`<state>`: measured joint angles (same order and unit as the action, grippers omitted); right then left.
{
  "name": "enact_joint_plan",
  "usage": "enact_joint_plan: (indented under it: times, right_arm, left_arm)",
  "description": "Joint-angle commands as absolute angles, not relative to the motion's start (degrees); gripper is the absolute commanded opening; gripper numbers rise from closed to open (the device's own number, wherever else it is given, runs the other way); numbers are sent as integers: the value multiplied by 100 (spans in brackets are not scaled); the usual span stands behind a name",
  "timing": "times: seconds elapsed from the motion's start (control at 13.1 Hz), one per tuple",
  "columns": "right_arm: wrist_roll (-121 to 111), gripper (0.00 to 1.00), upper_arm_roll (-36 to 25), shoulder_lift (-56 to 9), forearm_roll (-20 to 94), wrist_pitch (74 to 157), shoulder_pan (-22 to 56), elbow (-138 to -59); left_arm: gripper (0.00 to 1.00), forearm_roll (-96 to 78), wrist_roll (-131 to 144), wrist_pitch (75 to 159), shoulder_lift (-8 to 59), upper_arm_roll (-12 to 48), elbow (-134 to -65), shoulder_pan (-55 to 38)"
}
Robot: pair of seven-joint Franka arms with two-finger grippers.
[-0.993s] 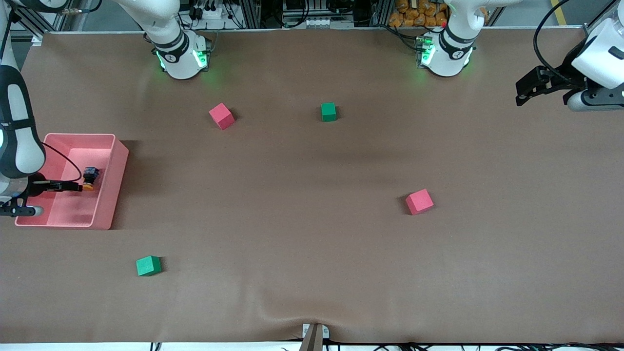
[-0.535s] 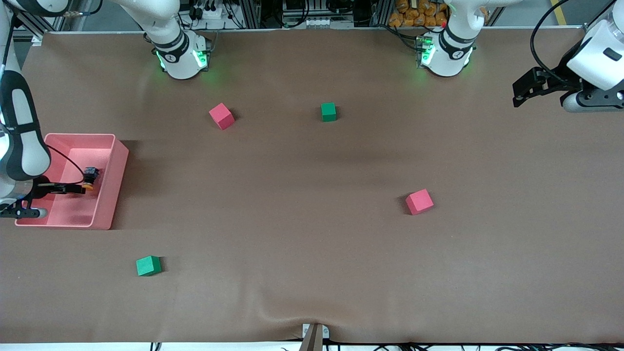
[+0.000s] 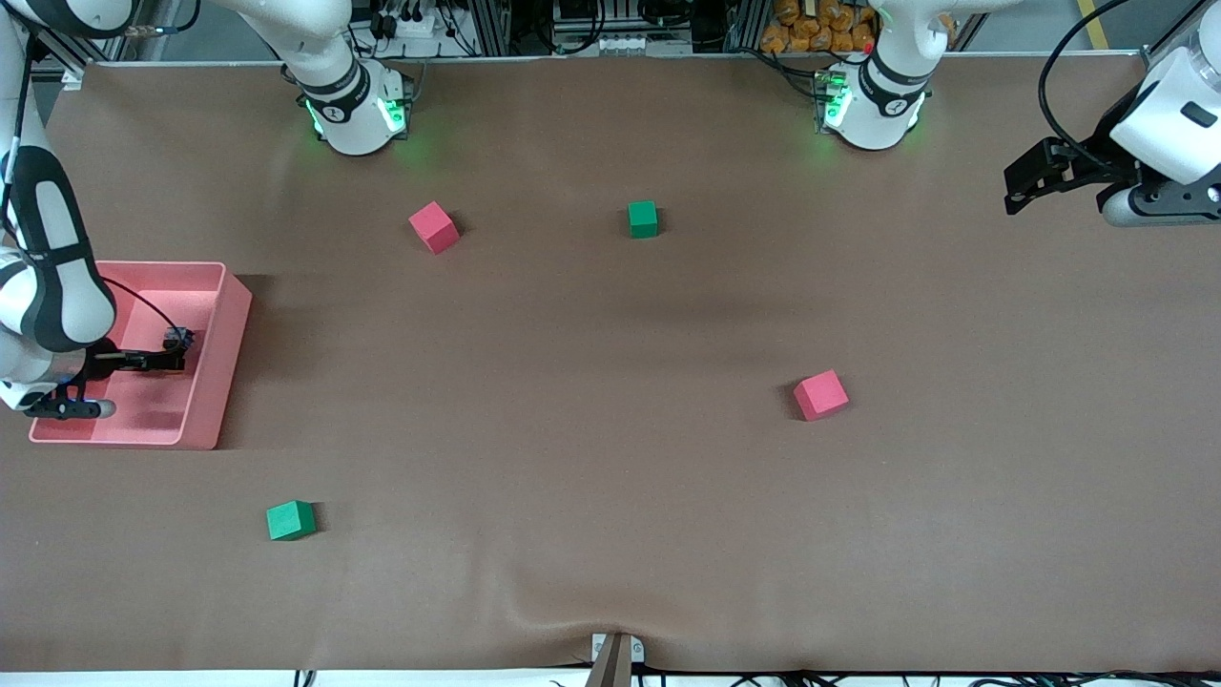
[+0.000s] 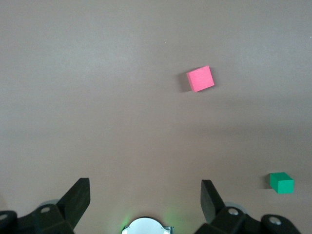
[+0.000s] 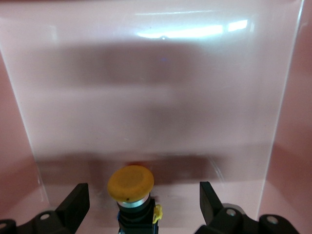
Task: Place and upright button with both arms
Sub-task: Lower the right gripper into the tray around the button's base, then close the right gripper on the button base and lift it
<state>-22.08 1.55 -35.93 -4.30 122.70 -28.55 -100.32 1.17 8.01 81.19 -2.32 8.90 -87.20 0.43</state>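
The button (image 5: 130, 195) lies in the pink bin (image 3: 215, 363) at the right arm's end of the table (image 3: 610, 477), its orange cap showing between the fingers (image 5: 73, 204) of the right gripper (image 3: 172, 361), which stand apart around it (not clamped). The left gripper (image 3: 1025, 181) hangs over the left arm's end of the table, fingers apart and holding nothing, with a red cube (image 4: 200, 78) and a green cube (image 4: 281, 183) in its wrist view.
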Motion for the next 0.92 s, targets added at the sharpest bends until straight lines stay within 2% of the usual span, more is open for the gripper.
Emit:
enact_joint_plan:
  times: [0.0, 0.31, 0.84]
  right_arm:
    - [-2347, 100, 281, -3481, -422, 12366, -3084, -10273]
    - [-2373, 100, 290, -3235, -413, 12393, -3120, -10678]
    - [-2399, 100, 281, -3164, -387, 12674, -3217, -10907]
  left_arm:
    - [100, 220, 835, 8086, -228, 940, -8692, 88]
    - [100, 220, 791, 8086, -272, 941, -8631, 88]
    - [100, 202, 809, 8174, -203, 826, -8438, 97]
